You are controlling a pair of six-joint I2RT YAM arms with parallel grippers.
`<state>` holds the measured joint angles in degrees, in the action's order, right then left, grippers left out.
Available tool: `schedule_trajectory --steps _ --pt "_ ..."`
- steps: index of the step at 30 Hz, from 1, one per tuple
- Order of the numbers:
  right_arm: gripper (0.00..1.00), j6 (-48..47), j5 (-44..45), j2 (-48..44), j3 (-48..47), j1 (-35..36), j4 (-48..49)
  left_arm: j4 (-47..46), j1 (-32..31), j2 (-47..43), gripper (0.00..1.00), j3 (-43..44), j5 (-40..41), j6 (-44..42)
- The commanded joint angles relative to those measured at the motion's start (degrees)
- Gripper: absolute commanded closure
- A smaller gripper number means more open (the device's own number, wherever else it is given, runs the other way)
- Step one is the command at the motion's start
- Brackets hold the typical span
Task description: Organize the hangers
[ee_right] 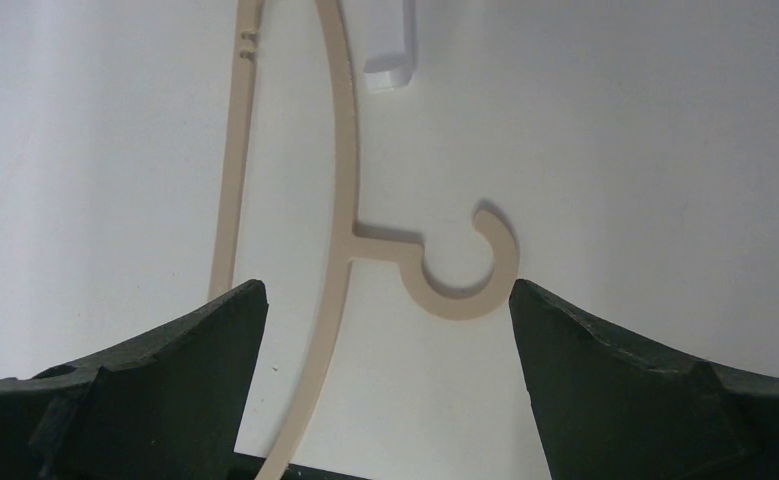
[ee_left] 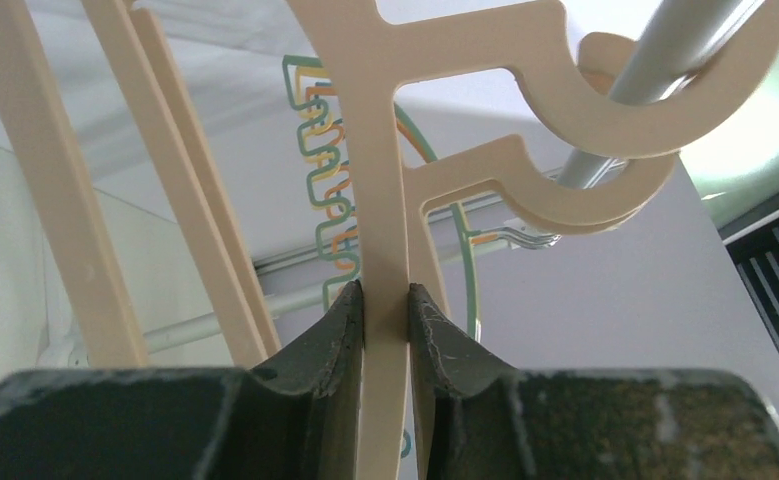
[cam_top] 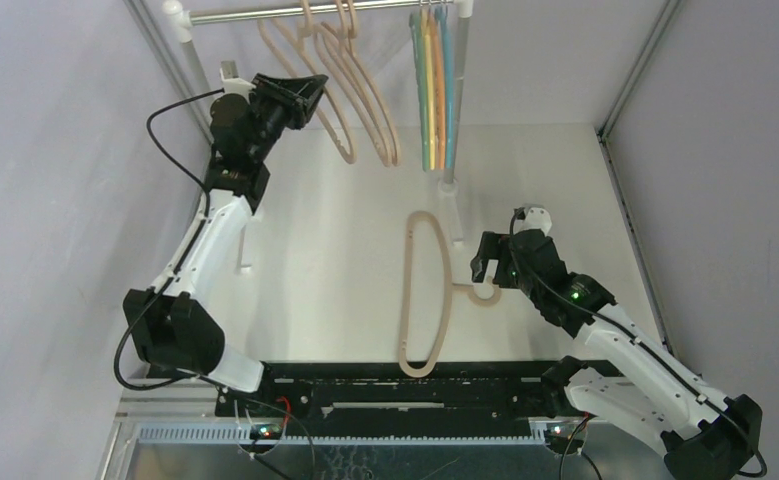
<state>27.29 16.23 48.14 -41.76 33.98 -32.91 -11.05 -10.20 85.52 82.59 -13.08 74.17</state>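
Observation:
Beige hangers (cam_top: 365, 110) hang on the silver rail (cam_top: 265, 14) at the back, with thin green, yellow, orange and blue hangers (cam_top: 433, 90) to their right. My left gripper (cam_top: 310, 90) is shut on the shoulder bar of one hung beige hanger (ee_left: 380, 200), whose hook (ee_left: 615, 110) sits over the rail. Another beige hanger (cam_top: 425, 295) lies flat on the table. My right gripper (cam_top: 487, 270) is open above its hook (ee_right: 470, 265), which lies between the spread fingers.
White posts (cam_top: 452, 120) carry the rail; a white foot (ee_right: 387, 45) stands just beyond the lying hanger. A black rail (cam_top: 395, 385) runs along the table's near edge. Grey walls close in left and right.

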Motion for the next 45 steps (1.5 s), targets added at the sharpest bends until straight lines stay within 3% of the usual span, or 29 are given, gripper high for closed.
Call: schedule_trajectory --steps 1,10,14,17,20,23,26,29,31,38,45 --pt "0.00 -0.5 0.7 -0.1 -1.1 -0.6 1.5 -2.6 0.4 -1.0 0.74 -1.9 -0.2 0.2" --pt "0.00 -0.4 0.2 0.6 -0.3 -0.5 2.1 -4.9 0.4 -9.0 0.39 -7.4 0.0 -11.5" --pt "0.00 -0.5 -0.1 1.1 -0.3 -0.6 2.6 -0.3 0.1 -16.3 0.37 -13.9 0.7 -18.3" --pt "0.00 -0.7 -0.1 1.1 -0.3 -0.5 3.1 5.7 -1.3 -24.1 0.36 -22.4 5.5 -25.1" --pt "0.00 -0.7 -0.1 1.0 -0.3 -0.6 3.5 11.6 -6.5 -29.8 0.36 -31.9 13.2 -31.3" --pt "0.00 -0.2 0.3 1.0 -0.3 -0.6 3.2 14.6 -19.3 -31.5 0.36 -38.2 23.0 -34.6" --pt "0.00 0.3 1.7 1.1 -0.5 -0.7 2.6 17.7 -33.9 -27.9 0.32 -38.6 31.8 -35.4" --pt "0.00 1.7 2.5 0.4 -0.9 -1.5 1.3 21.1 -42.3 -22.6 0.25 -36.3 37.9 -36.8" --pt "0.00 2.6 3.0 -0.5 -1.2 -2.0 0.8 21.5 -44.8 -19.9 0.20 -35.6 38.9 -36.4" --pt "0.00 3.9 5.5 -0.9 -5.2 -6.6 -2.1 25.2 -53.6 -8.3 0.20 -28.2 42.9 -36.0" --pt "0.00 4.1 3.9 -0.9 -6.6 -8.9 -2.1 30.1 -60.1 9.5 0.28 -15.7 40.9 -36.6"
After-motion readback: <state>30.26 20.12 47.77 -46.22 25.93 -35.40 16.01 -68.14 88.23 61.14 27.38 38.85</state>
